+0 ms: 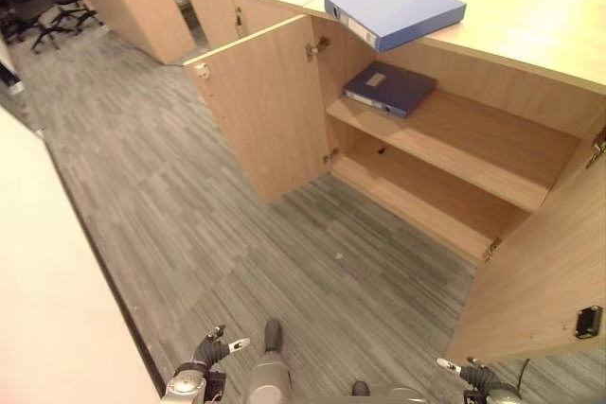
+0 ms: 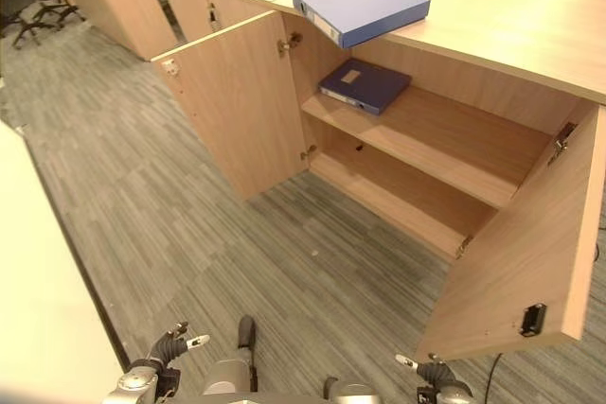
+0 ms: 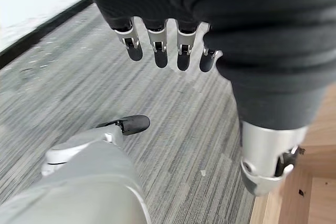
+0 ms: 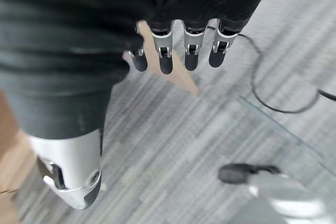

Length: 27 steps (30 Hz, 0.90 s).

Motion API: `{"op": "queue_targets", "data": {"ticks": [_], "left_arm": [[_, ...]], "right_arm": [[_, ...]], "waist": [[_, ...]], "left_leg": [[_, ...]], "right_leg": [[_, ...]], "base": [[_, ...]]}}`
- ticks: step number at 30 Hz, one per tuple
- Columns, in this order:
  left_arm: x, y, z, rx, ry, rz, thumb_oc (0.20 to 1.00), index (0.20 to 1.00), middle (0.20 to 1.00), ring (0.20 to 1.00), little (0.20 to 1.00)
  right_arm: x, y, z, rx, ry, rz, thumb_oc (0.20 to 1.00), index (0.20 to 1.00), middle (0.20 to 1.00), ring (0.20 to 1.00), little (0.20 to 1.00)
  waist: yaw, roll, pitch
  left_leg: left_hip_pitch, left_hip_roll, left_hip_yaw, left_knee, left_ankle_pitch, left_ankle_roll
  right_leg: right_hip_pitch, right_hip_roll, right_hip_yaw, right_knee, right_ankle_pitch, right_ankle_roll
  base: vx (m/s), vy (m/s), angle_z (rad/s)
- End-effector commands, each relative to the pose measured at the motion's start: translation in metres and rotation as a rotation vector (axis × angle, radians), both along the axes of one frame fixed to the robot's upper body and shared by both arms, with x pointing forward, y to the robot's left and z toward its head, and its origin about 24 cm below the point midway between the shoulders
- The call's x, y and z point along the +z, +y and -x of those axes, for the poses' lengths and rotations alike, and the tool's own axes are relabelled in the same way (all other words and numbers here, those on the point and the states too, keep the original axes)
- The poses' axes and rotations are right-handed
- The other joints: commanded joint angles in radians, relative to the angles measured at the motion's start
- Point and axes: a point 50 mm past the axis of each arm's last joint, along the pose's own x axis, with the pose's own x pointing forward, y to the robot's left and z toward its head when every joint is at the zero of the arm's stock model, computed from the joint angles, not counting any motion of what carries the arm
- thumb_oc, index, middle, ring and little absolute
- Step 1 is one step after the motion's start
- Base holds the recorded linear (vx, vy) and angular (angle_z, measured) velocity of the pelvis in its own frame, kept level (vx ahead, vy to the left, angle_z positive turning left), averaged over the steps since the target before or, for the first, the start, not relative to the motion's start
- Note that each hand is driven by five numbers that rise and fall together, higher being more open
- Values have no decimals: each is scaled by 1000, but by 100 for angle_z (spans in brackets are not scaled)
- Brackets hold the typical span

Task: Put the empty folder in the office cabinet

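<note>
blue folder (image 1: 396, 8), (light) wood cabinet (image 1: 275, 111)

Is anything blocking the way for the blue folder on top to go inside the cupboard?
Nothing visible does. The blue folder lies on the cabinet top, both doors stand wide open, and the upper shelf has bare room beside a darker folder already there. Both hands, left hand and right hand, hang low over the carpet, holding nothing.

Both arms hang low, the left hand (image 3: 157, 45) and right hand (image 4: 178, 51) with fingers straight and relaxed, holding nothing.
</note>
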Motion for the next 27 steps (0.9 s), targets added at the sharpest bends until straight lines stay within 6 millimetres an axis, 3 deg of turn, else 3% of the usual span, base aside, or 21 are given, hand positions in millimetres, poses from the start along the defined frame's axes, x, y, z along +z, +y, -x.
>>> {"op": "queue_targets", "data": {"ticks": [1,3,7,9,10,11,12,13,14,15,16,17,18,19,20,21,24,25,26,27], "left_arm": [[9,6,-12,-13,-64,-24,1000,1000,1000,1000,1000],[8,8,-11,-4,-54,-32,1000,1000,1000,1000,1000],[8,10,-11,-6,-52,-36,1000,1000,1000,1000,1000],[6,10,-7,-24,-28,-47,1000,1000,1000,1000,1000],[6,10,-7,-24,-28,-48,1000,1000,1000,1000,1000],[6,11,-8,-39,-27,-57,1000,1000,1000,1000,1000],[8,10,-11,-73,-37,-65,1000,1000,1000,1000,1000],[8,10,-11,-74,-37,-66,1000,1000,1000,1000,1000],[11,10,-17,-100,-55,-80,1000,1000,1000,1000,1000],[11,11,-17,-101,-55,-81,1000,1000,1000,1000,1000],[15,11,-23,-115,-71,-87,1000,1000,1000,1000,1000],[17,13,-28,-114,-85,-89,1000,1000,1000,1000,1000],[17,13,-28,-114,-85,-89,1000,1000,1000,1000,1000],[20,13,-32,-108,-102,-87,1000,1000,1000,1000,1000],[24,11,-38,-86,-131,-64,1000,1000,1000,1000,1000],[25,11,-40,-75,-145,-54,1000,1000,1000,1000,1000],[25,8,-40,-67,-148,-38,1000,1000,1000,1000,1000],[25,5,-42,-73,-155,-31,1000,1000,1000,1000,1000],[28,6,-46,-78,-172,-32,1000,1000,1000,1000,1000],[28,6,-46,-79,-172,-32,1000,1000,1000,1000,1000]], "right_arm": [[5,-4,-5,-50,-70,-14,1000,1000,1000,1000,1000],[3,0,-7,-31,-66,-25,1000,1000,1000,1000,1000],[1,6,-9,-17,-66,-42,1000,1000,1000,1000,1000],[-1,11,-6,-11,-57,-59,1000,1000,1000,1000,1000],[-1,12,-6,-11,-57,-60,1000,1000,1000,1000,1000],[-2,14,-6,-10,-59,-68,1000,1000,1000,1000,1000],[-4,19,-2,-19,-58,-88,1000,1000,1000,1000,1000],[-5,19,-2,-19,-57,-89,1000,1000,1000,1000,1000],[-6,23,-2,-20,-59,-100,1000,1000,1000,1000,1000],[-6,23,-2,-20,-59,-100,1000,1000,1000,1000,1000],[-6,30,-9,-11,-77,-120,1000,1000,1000,1000,1000],[-5,33,-15,-8,-94,-128,1000,1000,1000,1000,1000],[-5,33,-15,-8,-94,-128,1000,1000,1000,1000,1000],[-3,34,-23,3,-116,-127,1000,1000,1000,1000,1000],[0,36,-35,16,-150,-125,1000,1000,1000,1000,1000],[2,38,-41,19,-172,-125,1000,1000,1000,1000,1000],[3,40,-45,17,-191,-130,1000,1000,1000,1000,1000],[5,41,-51,20,-215,-135,1000,1000,1000,1000,1000],[8,43,-56,23,-239,-139,1000,1000,1000,1000,1000],[8,44,-56,27,-243,-137,1000,1000,1000,1000,1000]], "waist": [[50,-20,17],[58,-19,6],[63,-20,-11],[55,-26,-35],[56,-27,-37],[49,-32,-45],[39,-45,-56],[41,-49,-58],[36,-66,-73],[37,-68,-76],[34,-85,-80],[33,-93,-71],[36,-89,-73],[41,-86,-57],[55,-62,-38],[57,-56,-31],[55,-45,-31],[40,-45,-21],[47,-51,-8],[57,-54,-8]], "left_leg": [[-43,48,-89,11,27,23],[-86,53,-155,4,33,13],[-102,50,-168,15,36,5],[-104,54,-180,48,33,-10],[-104,52,-178,50,32,-9],[-105,50,-176,65,29,-12],[-125,30,-131,128,16,-14],[-129,26,-128,135,12,-12],[-148,-2,-96,190,-28,0],[-152,-4,-94,195,-32,1],[-137,-22,-64,211,-74,27],[-117,-29,-46,207,-96,39],[-119,-24,-45,204,-92,39],[-95,-18,-22,197,-106,49],[-53,-13,25,176,-121,73],[-30,-25,52,160,-126,88],[-9,-43,60,139,-123,107],[28,-81,71,117,-131,126],[56,-121,91,95,-143,138],[69,-131,102,89,-155,138]], "right_leg": [[-58,-85,169,217,-193,110],[-36,-73,272,236,-228,107],[-5,-87,349,228,-257,116],[-6,-136,403,214,-242,149],[-6,-138,404,212,-242,150],[-8,-159,418,200,-226,164],[-16,-209,429,179,-179,194],[-16,-214,429,175,-178,195],[-31,-259,439,173,-127,224],[-32,-263,440,170,-127,225],[-87,-269,436,220,-36,246],[-127,-265,415,267,18,259],[-131,-261,418,264,24,259],[-184,-267,360,319,100,260],[-249,-298,179,415,116,233],[-268,-286,119,464,107,235],[-292,-235,100,501,90,234],[-343,-143,85,520,44,220],[-363,-102,33,457,7,228],[-367,-118,-31,402,-14,215]], "base": [[429,100,-71],[453,169,-116],[325,255,-103],[314,439,-65],[227,382,-32],[185,403,-36],[188,407,-49],[268,561,-59],[158,288,-41],[280,469,-35],[187,276,-17],[174,273,-25],[64,185,-48],[47,375,-40],[91,537,-33],[69,441,-6],[88,279,-47],[158,365,-39],[222,397,-24],[206,207,-18]]}}
